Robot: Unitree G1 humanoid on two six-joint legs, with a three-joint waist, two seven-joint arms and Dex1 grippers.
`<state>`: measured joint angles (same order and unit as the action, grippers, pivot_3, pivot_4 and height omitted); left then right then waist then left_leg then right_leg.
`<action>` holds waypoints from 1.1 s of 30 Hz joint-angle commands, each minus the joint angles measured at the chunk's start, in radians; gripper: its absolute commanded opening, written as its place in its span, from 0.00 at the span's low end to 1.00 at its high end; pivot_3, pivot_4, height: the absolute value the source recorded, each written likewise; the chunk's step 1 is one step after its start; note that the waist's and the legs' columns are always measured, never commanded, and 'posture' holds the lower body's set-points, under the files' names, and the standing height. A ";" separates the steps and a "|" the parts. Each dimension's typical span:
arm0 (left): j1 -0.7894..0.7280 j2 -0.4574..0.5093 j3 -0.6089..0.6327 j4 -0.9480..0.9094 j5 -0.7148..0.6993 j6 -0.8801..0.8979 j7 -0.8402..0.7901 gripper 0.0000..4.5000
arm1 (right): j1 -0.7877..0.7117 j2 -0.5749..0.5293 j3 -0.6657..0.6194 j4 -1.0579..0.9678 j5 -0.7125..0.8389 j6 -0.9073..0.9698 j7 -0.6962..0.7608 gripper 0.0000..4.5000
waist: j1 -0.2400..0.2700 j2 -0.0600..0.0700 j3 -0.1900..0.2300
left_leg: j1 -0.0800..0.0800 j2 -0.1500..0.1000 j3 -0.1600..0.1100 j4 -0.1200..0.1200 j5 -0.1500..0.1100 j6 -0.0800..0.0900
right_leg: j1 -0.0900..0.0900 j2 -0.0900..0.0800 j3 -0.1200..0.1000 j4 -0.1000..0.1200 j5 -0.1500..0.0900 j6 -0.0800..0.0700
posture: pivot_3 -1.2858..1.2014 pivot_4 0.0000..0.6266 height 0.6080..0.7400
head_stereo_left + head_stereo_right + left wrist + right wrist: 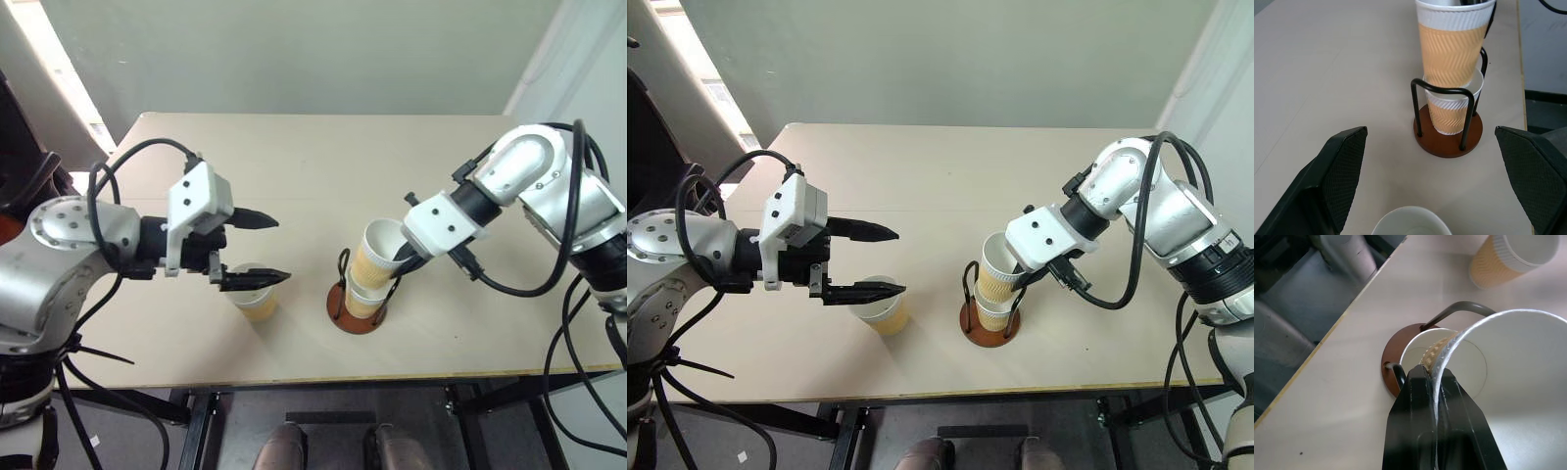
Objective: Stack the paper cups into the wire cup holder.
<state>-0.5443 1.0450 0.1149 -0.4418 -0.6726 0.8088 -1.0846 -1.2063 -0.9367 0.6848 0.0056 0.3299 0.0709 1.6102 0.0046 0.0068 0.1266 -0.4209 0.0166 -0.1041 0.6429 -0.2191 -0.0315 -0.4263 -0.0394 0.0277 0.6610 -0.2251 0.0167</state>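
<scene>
The wire cup holder [355, 315] stands near the table's front edge, with one paper cup [1453, 113] seated on its brown base between the black loops. A second paper cup [378, 253] hangs tilted just above that one, its bottom inside it. My right gripper [1436, 382] is shut on the upper cup's rim, one finger inside and one outside. A third paper cup [254, 295] stands upright on the table to the holder's left. Just above and behind this cup, my left gripper [263, 249] is open, with nothing between its fingers.
The beige table [323, 166] stretches back toward the wall. Its front edge [323, 377] runs close in front of the holder and the loose cup. Black cables [529, 284] hang from my right arm over the table's right side.
</scene>
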 commanded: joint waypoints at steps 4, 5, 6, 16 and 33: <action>0.010 0.019 0.041 -0.036 -0.014 -0.004 0.015 1.00 | -0.090 -0.027 0.050 -0.002 0.048 -0.054 0.004 0.14 | 0.000 0.000 0.000 | 0.000 0.000 0.000 -0.002 0.000 0.000 | 0.000 0.000 0.000 0.000 0.000 0.000 | 0.52 0.24 1.00; 0.012 0.019 0.042 -0.037 -0.014 -0.005 0.016 1.00 | -0.100 -0.028 0.060 0.001 0.049 -0.062 0.004 0.21 | 0.000 0.000 0.000 | 0.000 0.000 0.000 -0.002 0.000 0.000 | 0.000 0.000 0.000 0.000 0.000 -0.001 | 0.52 0.24 1.00; 0.013 0.018 0.041 -0.037 -0.013 -0.007 0.017 1.00 | -0.109 -0.028 0.068 0.005 0.049 -0.070 0.004 0.29 | 0.000 0.000 0.000 | 0.000 0.000 0.000 -0.002 0.000 0.000 | -0.001 0.000 0.000 0.000 0.000 -0.001 | 0.52 0.24 1.00; 0.007 0.074 -0.027 0.037 0.079 -0.103 -0.060 1.00 | -0.139 0.001 0.010 0.054 0.038 -0.067 0.004 0.99 | 0.000 0.000 0.000 | 0.000 0.000 0.000 -0.005 0.000 0.000 | -0.002 0.000 0.000 0.000 -0.002 -0.003 | 0.52 0.24 1.00; 0.019 0.245 -0.185 0.100 0.260 -0.293 -0.332 1.00 | 0.102 0.106 -0.411 -0.025 0.175 0.439 -0.225 0.99 | 0.000 -0.003 0.000 | -0.001 0.002 0.000 -0.008 -0.001 -0.003 | -0.005 0.000 0.001 0.000 -0.004 -0.006 | 0.52 0.24 1.00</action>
<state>-0.5234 1.2744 -0.0567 -0.3276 -0.4473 0.5625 -1.3803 -1.1235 -0.8251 0.3588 0.0535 0.4407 0.4118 1.4364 0.0050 0.0034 0.1271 -0.4224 0.0183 -0.1038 0.6340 -0.2203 -0.0345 -0.4315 -0.0396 0.0284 0.6608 -0.2291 0.0103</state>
